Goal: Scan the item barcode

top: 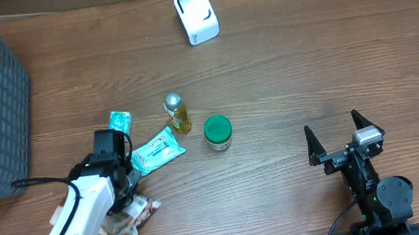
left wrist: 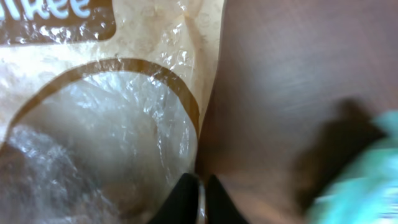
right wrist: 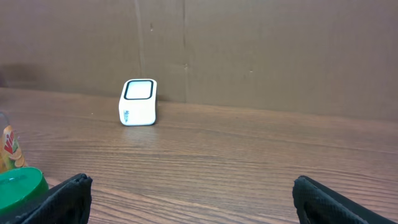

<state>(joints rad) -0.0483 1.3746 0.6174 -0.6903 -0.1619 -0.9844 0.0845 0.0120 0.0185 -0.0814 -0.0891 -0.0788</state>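
While the crinkly beige plastic snack bag with white lettering on a brown patch [top: 130, 220] lies at the near-left of the brown wooden table [top: 307, 56], the left gripper [left wrist: 200, 202] sits low at its edge, arm folded over it and wrist tipped down. Its fingers [left wrist: 183, 202] are drawn almost together with a pale sliver between; whether they nip the film, I can't tell. The bag's clear window glints, all wrinkles. Just beyond lies a teal wipes packet [top: 155, 150]. The white box-shaped scanner [top: 196, 15] stands far off. The right gripper [top: 331, 124] sits near-right, fingers spread wide and empty.
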